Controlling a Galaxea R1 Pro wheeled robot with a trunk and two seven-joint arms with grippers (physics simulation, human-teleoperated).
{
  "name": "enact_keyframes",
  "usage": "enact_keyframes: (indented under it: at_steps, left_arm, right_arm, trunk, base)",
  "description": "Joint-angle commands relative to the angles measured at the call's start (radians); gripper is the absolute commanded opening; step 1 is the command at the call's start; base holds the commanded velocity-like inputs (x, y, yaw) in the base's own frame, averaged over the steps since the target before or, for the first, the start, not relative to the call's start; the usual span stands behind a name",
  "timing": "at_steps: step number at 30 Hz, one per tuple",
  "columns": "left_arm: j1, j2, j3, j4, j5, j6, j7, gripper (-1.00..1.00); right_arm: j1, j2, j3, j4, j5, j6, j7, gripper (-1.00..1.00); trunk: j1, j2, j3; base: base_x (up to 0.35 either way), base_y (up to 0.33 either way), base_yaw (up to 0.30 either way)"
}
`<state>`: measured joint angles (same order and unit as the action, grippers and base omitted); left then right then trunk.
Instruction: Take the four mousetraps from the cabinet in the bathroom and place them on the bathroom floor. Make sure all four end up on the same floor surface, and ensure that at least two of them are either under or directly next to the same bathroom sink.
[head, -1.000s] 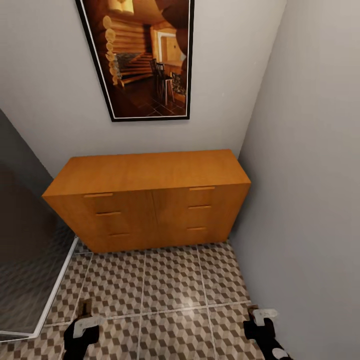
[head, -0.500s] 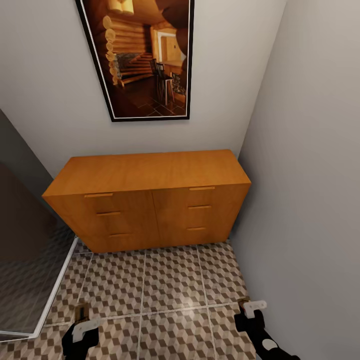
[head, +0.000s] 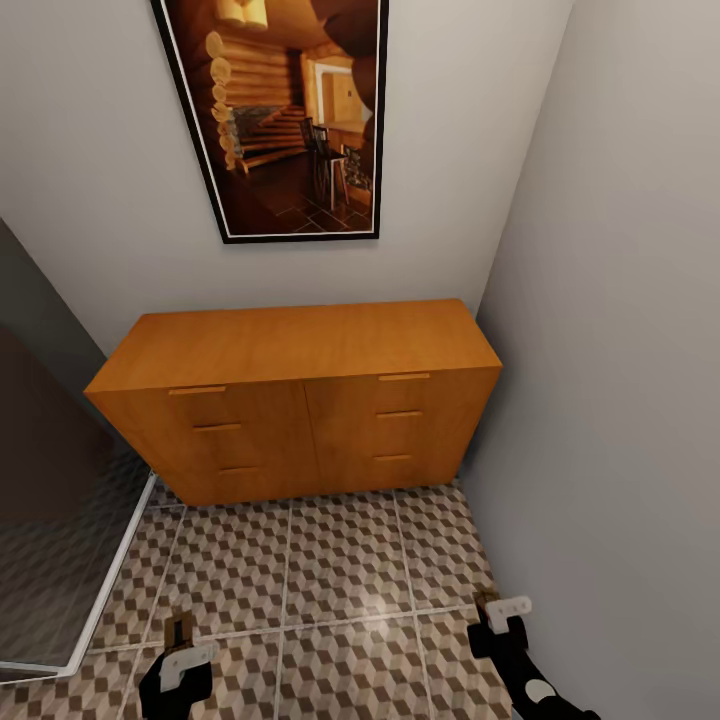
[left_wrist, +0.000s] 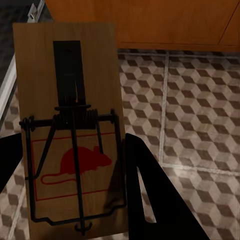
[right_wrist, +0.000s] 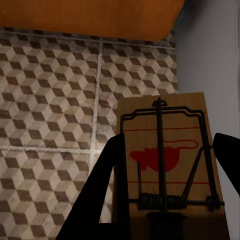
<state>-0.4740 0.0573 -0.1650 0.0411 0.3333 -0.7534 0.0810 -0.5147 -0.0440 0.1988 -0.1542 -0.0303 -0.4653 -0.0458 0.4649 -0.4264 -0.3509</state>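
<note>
The orange-brown cabinet (head: 300, 400) stands against the back wall with all drawers shut. My left gripper (head: 185, 655) hangs low over the bathroom floor (head: 340, 570), shut on a tan mousetrap (left_wrist: 70, 125) with a black spring bar and a red mouse print. One black finger (left_wrist: 147, 195) presses the board's edge. My right gripper (head: 505, 625) is near the right wall, shut on a second mousetrap (right_wrist: 170, 165), which sits between its fingers (right_wrist: 105, 190). The bathroom sink is out of view.
A grey wall (head: 620, 400) runs close along the right side. A white-framed glass panel (head: 60, 540) closes off the left. A framed picture (head: 290, 110) hangs above the cabinet. Patterned tiles lie between me and the cabinet.
The right gripper slid a little left a second ago and then held still. The left gripper has shifted slightly right. Both keep their mousetraps.
</note>
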Motion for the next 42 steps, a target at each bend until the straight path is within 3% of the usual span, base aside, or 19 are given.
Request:
enact_keyframes:
  at_steps: [1, 31, 42]
  left_arm:
    - [-0.002, 0.0, -0.008, 0.003, -0.004, -0.005, 0.012, -1.0]
    - [-0.001, -0.001, -0.008, 0.003, -0.004, -0.003, 0.013, -1.0]
    - [-0.002, -0.001, -0.008, 0.003, -0.004, -0.003, 0.011, -1.0]
  right_arm:
    - [-0.001, 0.0, 0.008, 0.001, -0.003, -0.004, -0.005, -1.0]
    - [0.008, 0.0, 0.009, -0.001, 0.002, -0.015, -0.007, -1.0]
    - [0.008, 0.0, 0.008, -0.001, 0.001, -0.015, -0.011, -1.0]
  trunk:
    - [0.0, -0.002, -0.001]
    - [0.0, -0.002, -0.001]
    - [0.0, -0.002, -0.001]
  base:
    - [0.0, 0.0, 0.0]
    - [0.0, 0.0, 0.002]
    - [0.0, 0.0, 0.225]
